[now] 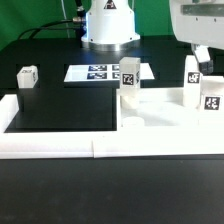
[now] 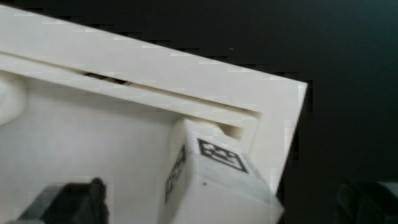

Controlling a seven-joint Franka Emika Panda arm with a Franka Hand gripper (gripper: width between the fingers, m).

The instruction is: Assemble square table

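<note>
The tool [image 2: 228, 203] hangs with jaws spread wide, holding nothing. Directly beneath it a white leg [image 2: 217, 168] stands upright (tag showing) on the square table plate [image 2: 125, 70], at its corner on the counter.

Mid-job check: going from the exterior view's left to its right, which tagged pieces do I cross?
Loose leg → marker board → upright leg → leg beside the far-right one → far-right leg.

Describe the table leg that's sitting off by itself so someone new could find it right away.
Start at the marker board at the back of the black table. Toward the exterior view's left lies a small white leg. Unlike the legs standing on the white plate, it lies alone.
</note>
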